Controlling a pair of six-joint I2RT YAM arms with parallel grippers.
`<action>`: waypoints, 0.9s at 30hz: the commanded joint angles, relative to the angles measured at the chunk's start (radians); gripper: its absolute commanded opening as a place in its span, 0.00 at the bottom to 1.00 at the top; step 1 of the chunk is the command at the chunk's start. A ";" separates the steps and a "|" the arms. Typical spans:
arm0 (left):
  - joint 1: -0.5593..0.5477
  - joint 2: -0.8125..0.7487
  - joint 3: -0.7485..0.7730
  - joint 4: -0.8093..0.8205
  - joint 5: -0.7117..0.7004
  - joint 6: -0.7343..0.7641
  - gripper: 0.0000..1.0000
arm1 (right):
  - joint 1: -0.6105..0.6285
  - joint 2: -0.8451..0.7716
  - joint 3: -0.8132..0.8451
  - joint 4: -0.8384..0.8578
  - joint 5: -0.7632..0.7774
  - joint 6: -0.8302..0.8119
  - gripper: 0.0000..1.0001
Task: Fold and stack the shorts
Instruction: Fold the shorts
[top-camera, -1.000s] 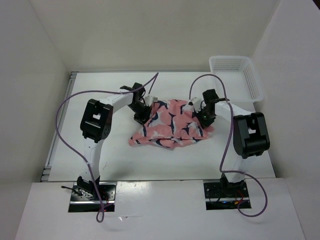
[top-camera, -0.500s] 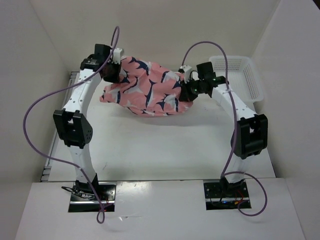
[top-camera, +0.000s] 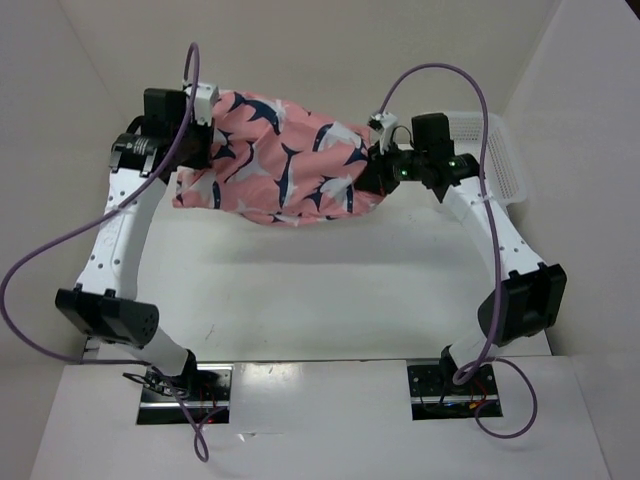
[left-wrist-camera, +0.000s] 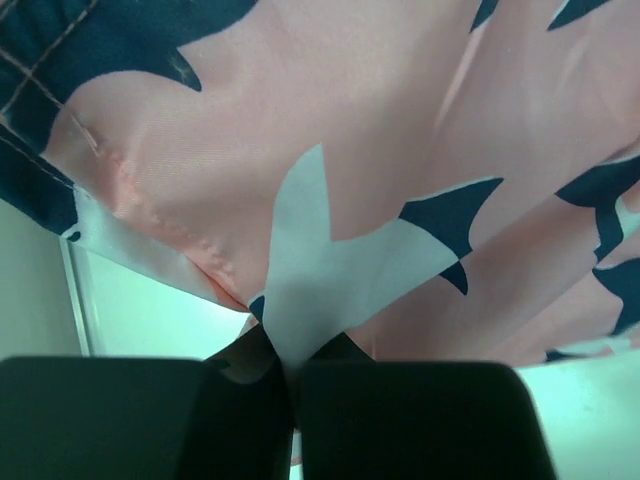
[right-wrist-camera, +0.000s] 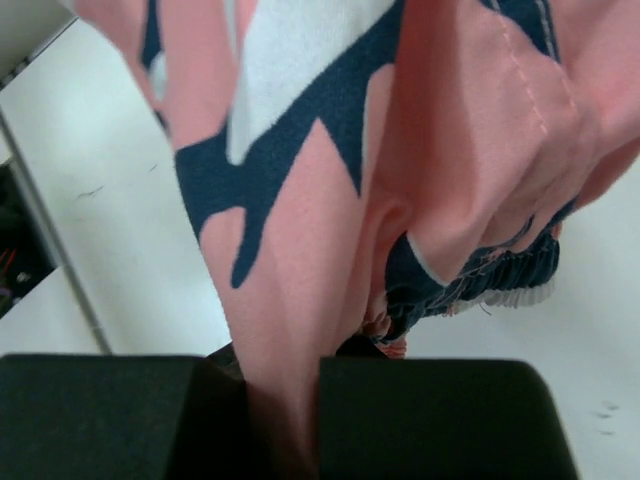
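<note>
Top external: shorts (top-camera: 275, 160) hang in the air over the far half of the counter (top-camera: 330, 290), stretched sideways between both arms and clear of the surface. Left tool (top-camera: 203, 125) has the top left corner. Right tool (top-camera: 368, 178) has the right end, a bit lower, so the cloth slopes down to the right and sags in the middle. The lower edge droops in loose folds, and the left bottom part bulges out below the left wrist. White mesh basket (top-camera: 510, 170) sits at the far right corner, behind the right arm and apart from the shorts.

Left wrist: fingers (left-wrist-camera: 400, 420) are together, clamped on a pinch of fabric at a white fish mark. The cloth fans up from the pinch, with a stitched hem at left.

Right wrist: fingers (right-wrist-camera: 440, 420) are clamped on a pink fold, with a dark gathered band bunched just to its right.
</note>
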 joint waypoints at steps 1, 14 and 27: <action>0.004 -0.057 -0.095 -0.031 -0.041 0.004 0.00 | 0.011 -0.043 -0.117 0.055 -0.067 0.059 0.00; 0.004 0.548 0.156 -0.071 0.157 0.004 0.47 | 0.011 0.184 -0.257 0.242 0.152 0.088 0.60; 0.140 0.319 0.014 -0.028 0.128 0.004 0.92 | -0.037 0.057 -0.177 0.144 0.431 0.068 0.82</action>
